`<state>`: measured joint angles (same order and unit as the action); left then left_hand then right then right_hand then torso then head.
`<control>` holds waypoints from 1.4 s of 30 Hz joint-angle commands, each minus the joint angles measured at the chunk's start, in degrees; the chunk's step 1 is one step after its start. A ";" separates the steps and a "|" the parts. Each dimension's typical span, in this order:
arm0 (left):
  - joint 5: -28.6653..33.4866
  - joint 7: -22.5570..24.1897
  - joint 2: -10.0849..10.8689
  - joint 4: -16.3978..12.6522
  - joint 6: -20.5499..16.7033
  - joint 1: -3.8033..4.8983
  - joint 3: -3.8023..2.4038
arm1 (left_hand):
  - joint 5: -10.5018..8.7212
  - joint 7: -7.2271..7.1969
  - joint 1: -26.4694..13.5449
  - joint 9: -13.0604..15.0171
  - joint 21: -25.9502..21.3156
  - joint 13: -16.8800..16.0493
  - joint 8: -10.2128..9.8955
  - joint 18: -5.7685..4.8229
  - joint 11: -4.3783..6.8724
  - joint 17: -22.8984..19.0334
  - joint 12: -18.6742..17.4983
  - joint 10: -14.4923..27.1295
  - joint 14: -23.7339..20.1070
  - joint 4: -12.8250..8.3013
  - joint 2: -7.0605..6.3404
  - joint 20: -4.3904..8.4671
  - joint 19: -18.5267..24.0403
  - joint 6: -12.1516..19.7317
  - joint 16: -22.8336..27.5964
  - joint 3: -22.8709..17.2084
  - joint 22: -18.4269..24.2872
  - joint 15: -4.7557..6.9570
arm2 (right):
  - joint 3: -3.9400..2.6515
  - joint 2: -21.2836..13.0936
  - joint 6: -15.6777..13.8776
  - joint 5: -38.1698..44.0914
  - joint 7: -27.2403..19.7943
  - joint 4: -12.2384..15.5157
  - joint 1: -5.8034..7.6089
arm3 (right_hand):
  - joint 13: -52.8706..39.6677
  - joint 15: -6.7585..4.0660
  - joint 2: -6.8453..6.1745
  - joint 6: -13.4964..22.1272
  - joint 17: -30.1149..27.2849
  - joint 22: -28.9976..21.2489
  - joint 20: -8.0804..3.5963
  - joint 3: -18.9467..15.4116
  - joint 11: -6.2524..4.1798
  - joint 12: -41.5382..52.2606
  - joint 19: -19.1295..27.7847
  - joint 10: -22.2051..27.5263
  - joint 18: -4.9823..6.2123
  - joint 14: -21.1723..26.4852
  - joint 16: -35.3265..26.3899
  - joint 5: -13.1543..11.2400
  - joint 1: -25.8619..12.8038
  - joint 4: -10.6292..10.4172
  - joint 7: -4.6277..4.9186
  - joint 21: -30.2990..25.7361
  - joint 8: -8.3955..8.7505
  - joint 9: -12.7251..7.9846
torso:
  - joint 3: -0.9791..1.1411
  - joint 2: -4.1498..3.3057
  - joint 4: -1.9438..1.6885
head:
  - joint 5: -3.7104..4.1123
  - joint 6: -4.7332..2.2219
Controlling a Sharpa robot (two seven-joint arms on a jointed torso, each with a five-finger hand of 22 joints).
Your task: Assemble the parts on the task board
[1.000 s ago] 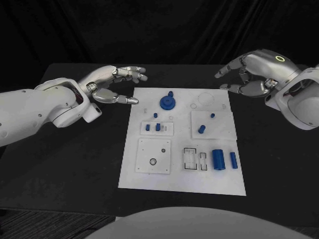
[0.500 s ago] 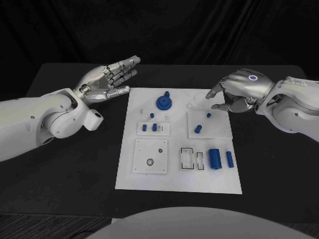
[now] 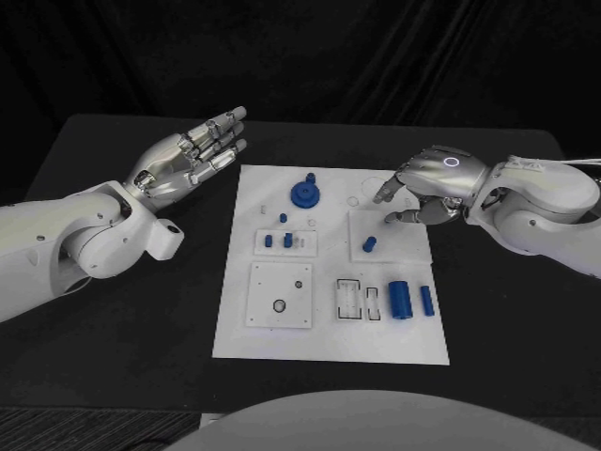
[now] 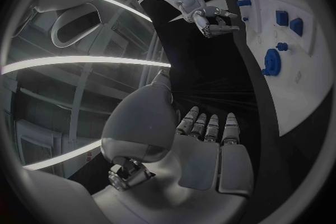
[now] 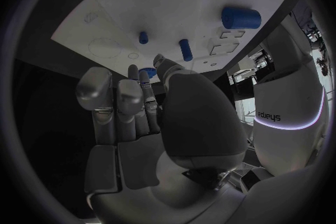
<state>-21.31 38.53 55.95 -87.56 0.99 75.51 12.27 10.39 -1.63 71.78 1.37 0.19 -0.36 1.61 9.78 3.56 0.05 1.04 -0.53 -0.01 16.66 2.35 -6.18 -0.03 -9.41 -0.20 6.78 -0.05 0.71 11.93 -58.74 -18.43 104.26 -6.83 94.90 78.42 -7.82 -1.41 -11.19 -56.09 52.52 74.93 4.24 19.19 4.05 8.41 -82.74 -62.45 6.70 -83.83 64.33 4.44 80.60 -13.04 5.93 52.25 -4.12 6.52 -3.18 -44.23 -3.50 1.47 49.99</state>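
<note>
At the left of the head view, the left hand [image 3: 190, 158] lies over the black table [image 3: 125, 310], just beside the upper left corner of the task board [image 3: 331, 340] and apart from it. Its palm is turned sideways, its fingers are extended and spread, and it grasps nothing; the left wrist view shows the same flat, released fingers [image 4: 210, 126]. The task board occupies the middle of the frame. In its upper part, left of centre, stands a blue gear-shaped part [image 3: 307, 194]. Below it, two small blue pegs [image 3: 288, 241] stand in a small white block, and further down lies a white square plate [image 3: 279, 294]. In the lower right part of the board, a large blue cylinder [image 3: 401, 300] lies beside a slimmer blue cylinder [image 3: 426, 301]. In the upper right part, a short blue pin [image 3: 370, 244] stands on a raised white square. The right hand [image 3: 429, 183] hangs over the board's upper right area with fingers curled downward, one fingertip close to a small blue peg [image 3: 392, 218]; contact cannot be determined, and nothing is seen grasped.
</note>
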 commanded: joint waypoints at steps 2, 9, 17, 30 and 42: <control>0.72 2.62 0.01 -0.44 0.67 -0.29 -0.04 | 0.45 0.09 0.51 -0.05 -0.13 0.00 -0.34 0.47 -0.43 -0.05 -0.23 -0.20 0.01 -0.01 1.19 -1.43 0.05 -0.05 0.20 1.14 -0.46 -1.33 | -0.03 0.49 0.65 0.73 0.45 -0.54 -0.47 | 0.55 0.29 0.08 -0.51 0.01 5.79 0.43 0.13 -0.11 -0.38 -0.11 -1.15 -0.47 -0.27 -0.22 0.88 0.76 0.28 -0.14 -0.27 -0.01 -0.26 | -0.11 0.02 0.01 | -0.13 0.01; 0.72 2.27 -0.18 -0.57 0.85 -0.56 -0.04 | 0.88 0.69 1.92 0.01 0.00 -0.12 -0.26 0.41 -1.16 -0.05 0.05 -0.51 0.01 -0.16 1.53 -3.92 0.03 -0.68 0.20 2.47 -1.46 -2.26 | -0.03 1.11 0.80 0.72 0.78 -1.47 -0.78 | 1.45 -0.36 -0.14 -1.48 0.08 5.84 -0.04 1.26 -0.34 -1.01 -0.08 -2.30 -0.41 -0.27 -0.28 2.39 1.70 0.52 -0.73 -0.62 -0.42 -0.43 | 0.06 0.05 0.13 | -0.08 0.01; 0.72 2.42 -0.19 -0.70 1.07 -0.67 -0.04 | 1.08 0.58 2.10 0.02 0.01 -0.14 -0.25 0.41 -1.22 -0.05 0.10 -0.56 0.01 -0.16 1.57 -4.19 0.02 -0.74 0.20 2.64 -1.52 -2.35 | -0.03 1.73 0.82 0.71 1.19 -2.68 -1.31 | 1.75 -0.34 -0.19 -2.05 0.04 5.91 -0.10 1.64 -0.36 -1.25 -0.11 -2.57 -0.44 -0.27 -0.34 2.72 1.80 0.51 -0.70 -0.59 -0.67 -0.38 | 0.15 0.14 0.10 | -0.15 0.01; 0.72 2.36 -0.15 -0.71 1.63 -0.74 -0.04 | 1.33 0.55 2.25 0.05 0.02 -0.14 -0.21 0.40 -1.43 -0.05 0.12 -0.58 0.01 -0.13 1.76 -4.54 0.01 -1.04 0.20 2.88 -1.56 -2.59 | -0.03 2.30 0.82 -0.06 1.04 -4.19 -2.09 | 2.13 -0.47 -0.57 -4.06 0.33 6.06 -0.29 1.93 -0.76 -1.09 -0.16 -4.59 -0.49 -0.36 -0.25 1.94 0.78 -0.04 -1.02 -0.80 -1.59 0.34 | 0.02 0.09 -0.01 | 0.10 0.01; 0.72 2.09 -0.41 -0.36 2.28 -0.85 -0.04 | 2.35 1.39 2.81 0.19 0.06 -0.16 -0.05 0.42 -1.92 -0.05 0.21 -0.66 0.01 -0.26 2.64 -5.33 -0.02 -2.25 0.20 3.44 -1.84 -3.17 | -0.03 2.69 1.10 -0.19 1.19 -4.86 -2.51 | 2.16 -0.55 -0.36 -4.64 0.40 6.18 -0.35 2.94 -1.16 -0.72 -0.19 -5.97 -0.47 -0.36 -0.28 3.70 1.81 0.73 -1.00 -0.96 -1.84 0.82 | 0.05 0.14 0.09 | 0.15 0.01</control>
<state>-20.81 38.71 55.62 -87.91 2.18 74.75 12.27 12.43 -0.20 74.31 1.47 0.19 -0.48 1.61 9.76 2.00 0.05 1.04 -1.25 -0.11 16.35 4.87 -11.26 -0.05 -11.28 -0.20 9.94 -1.81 -2.01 11.91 -56.07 -17.71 104.09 -6.68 90.18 76.10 -5.71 -1.75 -11.69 -60.50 52.87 74.91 4.21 21.93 2.86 7.40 -82.71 -67.99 6.71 -84.16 64.34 7.95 81.98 -12.22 4.97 51.47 -5.84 7.34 -3.14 -44.11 -3.44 1.60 49.99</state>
